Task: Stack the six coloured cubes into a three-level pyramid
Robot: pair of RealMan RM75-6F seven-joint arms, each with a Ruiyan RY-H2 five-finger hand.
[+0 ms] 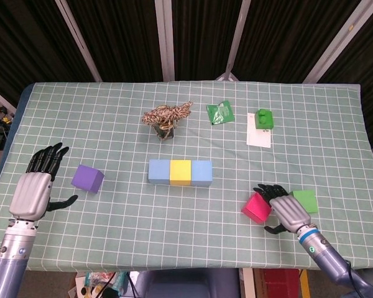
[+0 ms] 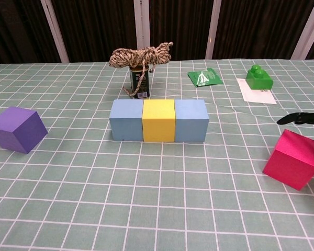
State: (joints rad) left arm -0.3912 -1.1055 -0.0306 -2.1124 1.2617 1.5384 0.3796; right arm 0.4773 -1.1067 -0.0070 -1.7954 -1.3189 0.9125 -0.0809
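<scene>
From the head view, my worry is the pink cube (image 1: 258, 207). My right hand (image 1: 286, 211) sits against its right side with fingers reaching past its far side and the thumb low in front, but nothing is pinched, so I call that hand open and only touching. The cube lies skewed to the grid; if I close on it off-square it could swivel or slide off toward the row. The row (image 1: 180, 172) is my landmark: blue, yellow, blue, touching side by side, and a clumsy placement on it could knock those three apart (the whole base then needs resetting). The pink cube is well to the right of the row and nearer me; the green cube (image 1: 306, 200) lies just beyond my right hand, further right. The purple cube (image 1: 87, 179) is well left of the row, with my left hand (image 1: 36, 186) beside it, apart, fingers spread and holding nothing. I count six cubes on the table, the row's three included.

From the chest view, the row (image 2: 158, 121) stands square on, the purple cube (image 2: 18, 129) far left of it, the pink cube (image 2: 294, 159) far right and tilted. Only dark fingertips (image 2: 298, 118) of my right hand show above that cube, not wrapped round it. My left hand is out of this frame.
</scene>
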